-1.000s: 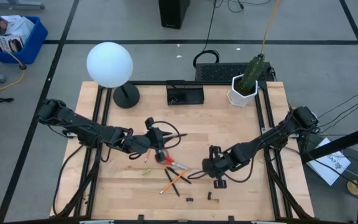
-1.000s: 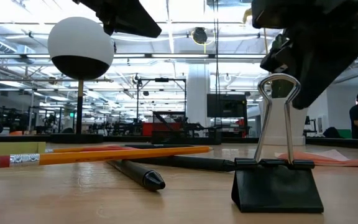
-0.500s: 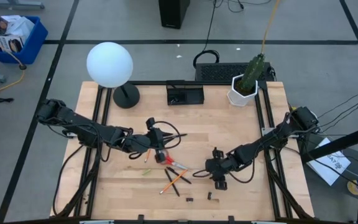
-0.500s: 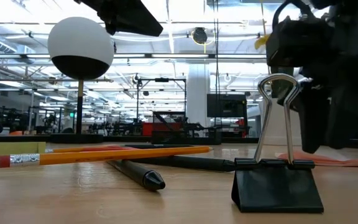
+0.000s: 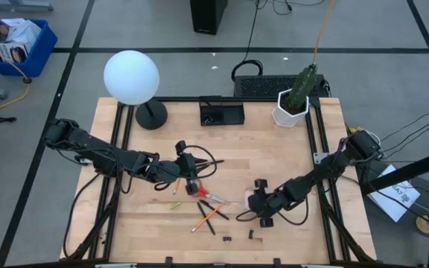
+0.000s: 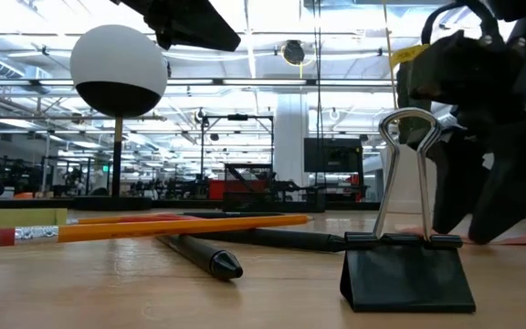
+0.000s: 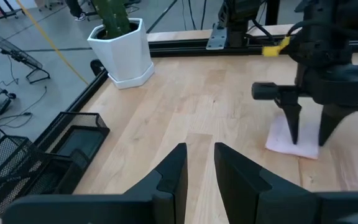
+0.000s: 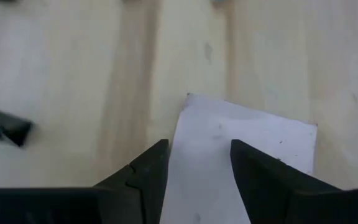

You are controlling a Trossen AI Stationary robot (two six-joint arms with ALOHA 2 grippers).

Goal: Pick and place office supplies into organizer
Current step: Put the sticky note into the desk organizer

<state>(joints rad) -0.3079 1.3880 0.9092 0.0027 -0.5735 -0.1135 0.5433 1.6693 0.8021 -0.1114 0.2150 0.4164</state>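
**Over the pink pad**

Hovering low over the front-right part of the table, the right gripper points its fingers down, parted, with one tip at the edge of the pink sticky-note pad and the other over its middle. From its own wrist camera the two dark fingers frame only part of the pad's pale sheet, and nothing is clamped between them (the tips look to be at or just above the paper; I cannot tell if they touch).

The left gripper sits near the middle of the table, above the far end of the supplies. Its fingers stand a narrow gap apart with bare wood showing between them, holding nothing that can be seen.

Red-handled scissors lie just beside the left gripper. Orange pencils and black pens lie crossed in a loose pile between the two grippers. Small black clips rest near the front edge; one binder clip stands upright close to the low camera, with a pencil and a pen lying beside it.

The black organizer stands at the back edge, well apart from the supplies, between the round lamp base and the white plant pot.
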